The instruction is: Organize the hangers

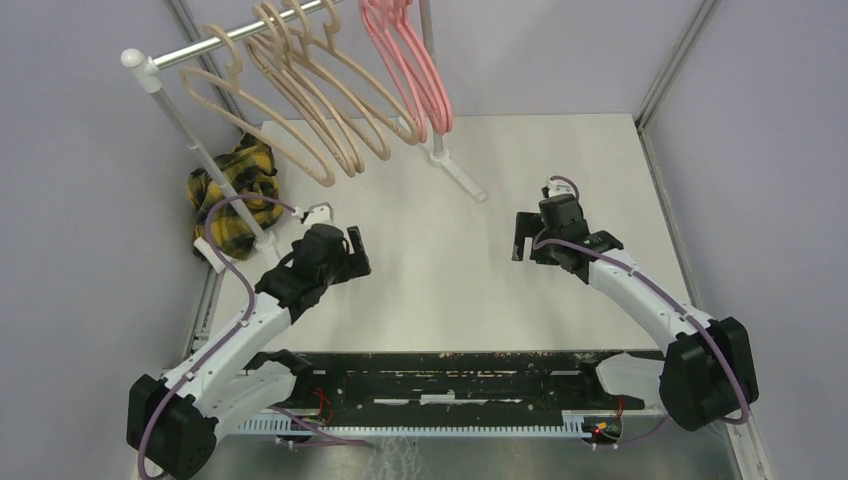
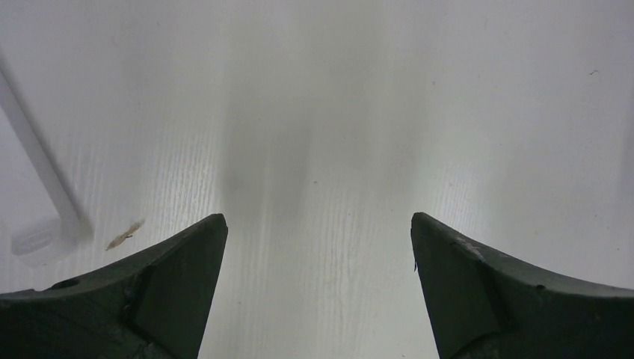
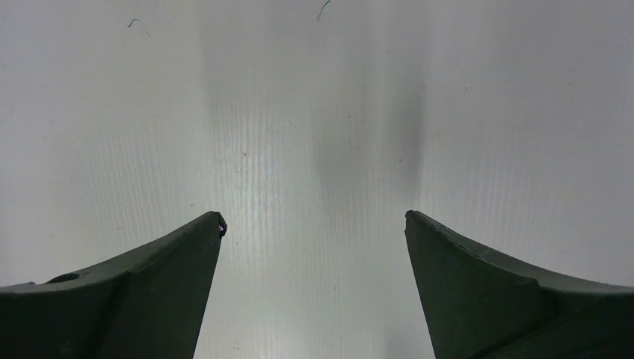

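Beige hangers (image 1: 300,95) hang bunched on the left stretch of the rail (image 1: 190,48), and the pink hangers (image 1: 410,60) sit together further right on the same rail, so the 2 colours already read as sorted groups. I see no hanger on the table (image 1: 440,300) and none in either gripper, so I'd judge the job done or nearly so. At most the beige ones, which splay at different angles, could be squared up. I can't count them reliably where they overlap.

My left gripper (image 2: 318,228) has its jaws spread wide over bare tabletop, with 1 white rack foot (image 2: 37,172) off to its side. My right gripper (image 3: 314,221) is equally spread, holding nothing, above plain surface.

The table is white and lightly ribbed, with a few specks. Pale grey walls (image 1: 80,250) close in the sides, and a yellow-black plaid cloth (image 1: 235,195) lies crumpled by the rack's left post.
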Robot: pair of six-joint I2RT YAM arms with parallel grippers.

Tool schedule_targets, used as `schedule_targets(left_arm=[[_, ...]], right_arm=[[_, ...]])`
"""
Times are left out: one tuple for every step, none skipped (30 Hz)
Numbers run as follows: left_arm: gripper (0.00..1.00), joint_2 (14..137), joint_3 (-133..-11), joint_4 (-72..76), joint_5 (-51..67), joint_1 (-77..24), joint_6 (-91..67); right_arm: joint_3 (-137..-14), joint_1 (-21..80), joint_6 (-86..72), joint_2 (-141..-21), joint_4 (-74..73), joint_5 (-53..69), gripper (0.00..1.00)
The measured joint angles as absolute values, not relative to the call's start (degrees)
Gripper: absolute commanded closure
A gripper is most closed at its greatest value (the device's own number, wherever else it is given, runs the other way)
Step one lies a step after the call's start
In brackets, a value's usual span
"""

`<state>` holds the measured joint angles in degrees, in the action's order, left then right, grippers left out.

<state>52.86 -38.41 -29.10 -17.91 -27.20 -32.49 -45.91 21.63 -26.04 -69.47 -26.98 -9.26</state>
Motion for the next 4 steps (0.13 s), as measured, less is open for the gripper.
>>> schedule_targets(left_arm=[[0.01, 52.9, -37.1, -27.7, -18.4, -27.6, -33.1], [0.01, 53.0, -36.0, -26.7, -18.8, -27.9, -33.4], [0.01, 53.2, -35.2, -25.8, -19.2, -28.1, -33.6], [0.01, 53.7, -34.3, -24.6, -19.5, -28.3, -33.6]], right_arm=[[-45.8, 21.6, -26.0, -69.8, -26.7, -9.4, 0.00], [-45.6, 21.6, -26.0, -70.1, -26.4, -9.6, 0.00], [-45.5, 21.6, -26.0, -70.5, -26.3, -9.9, 0.00], [-45.4, 21.6, -26.0, -71.1, -26.2, -10.3, 0.00]])
